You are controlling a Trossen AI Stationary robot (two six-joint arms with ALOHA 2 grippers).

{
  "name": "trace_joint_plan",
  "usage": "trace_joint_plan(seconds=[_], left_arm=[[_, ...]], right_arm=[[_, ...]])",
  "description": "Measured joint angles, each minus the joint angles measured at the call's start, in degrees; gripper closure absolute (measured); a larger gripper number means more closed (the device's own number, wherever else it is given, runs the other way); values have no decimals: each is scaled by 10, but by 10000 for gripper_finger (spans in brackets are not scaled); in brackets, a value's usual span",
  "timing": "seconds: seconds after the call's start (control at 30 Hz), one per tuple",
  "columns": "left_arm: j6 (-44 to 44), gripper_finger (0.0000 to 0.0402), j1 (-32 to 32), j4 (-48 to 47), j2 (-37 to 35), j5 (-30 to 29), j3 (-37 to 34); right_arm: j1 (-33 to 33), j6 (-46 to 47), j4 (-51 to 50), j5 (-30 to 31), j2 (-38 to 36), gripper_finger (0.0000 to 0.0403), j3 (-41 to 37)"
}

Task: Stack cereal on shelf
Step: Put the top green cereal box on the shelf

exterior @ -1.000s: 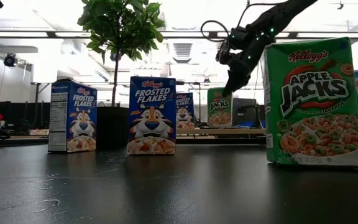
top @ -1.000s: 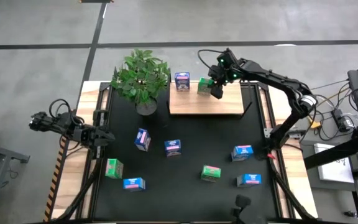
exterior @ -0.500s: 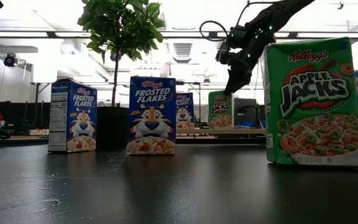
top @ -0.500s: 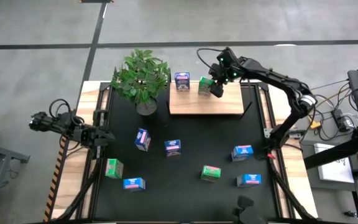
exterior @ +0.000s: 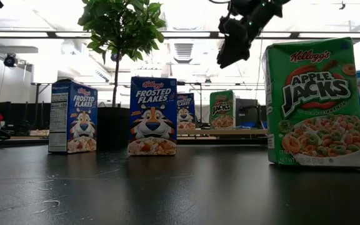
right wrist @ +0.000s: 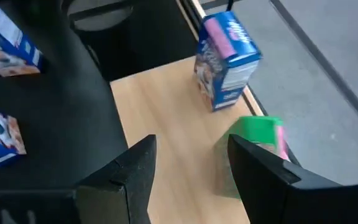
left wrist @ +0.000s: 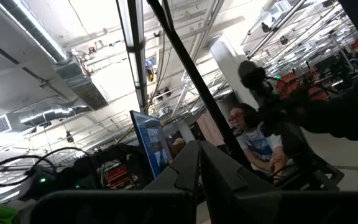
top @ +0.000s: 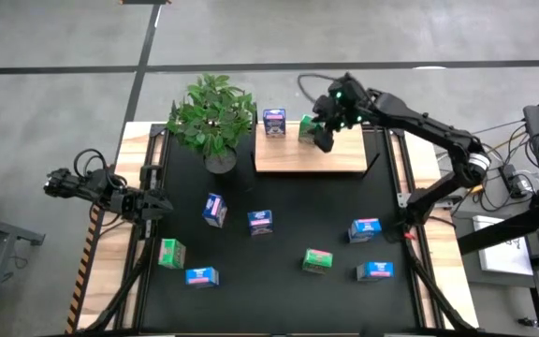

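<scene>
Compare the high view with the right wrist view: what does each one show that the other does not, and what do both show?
Only the high view shows the whole potted plant, the left gripper waiting at the table's left edge, and the green boxes and light blue boxes on the black mat.

Only the right wrist view shows the open gap between the right gripper fingers.

Both show the wooden shelf carrying an upright blue-purple box and a green box.

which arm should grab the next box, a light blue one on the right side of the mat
Right. The right gripper hangs open above the shelf, its green box released, on the same side as that light blue box. The left gripper waits across the mat.
</scene>
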Motion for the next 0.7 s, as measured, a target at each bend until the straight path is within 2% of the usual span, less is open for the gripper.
trace_joint_plan(seconds=[0.13,0.27,0.53,0.7], left_arm=[[0,402,0,0,0,0,0],[0,402,0,0,0,0,0],[0,402,0,0,0,0,0],[0,402,0,-1,0,0,0]], right_arm=[[60,-3,2,92,4,245,-26],[97,-5,27,158,15,289,-69],[103,-2,132,227,33,383,-159],[100,-18,214,294,37,393,-211]])
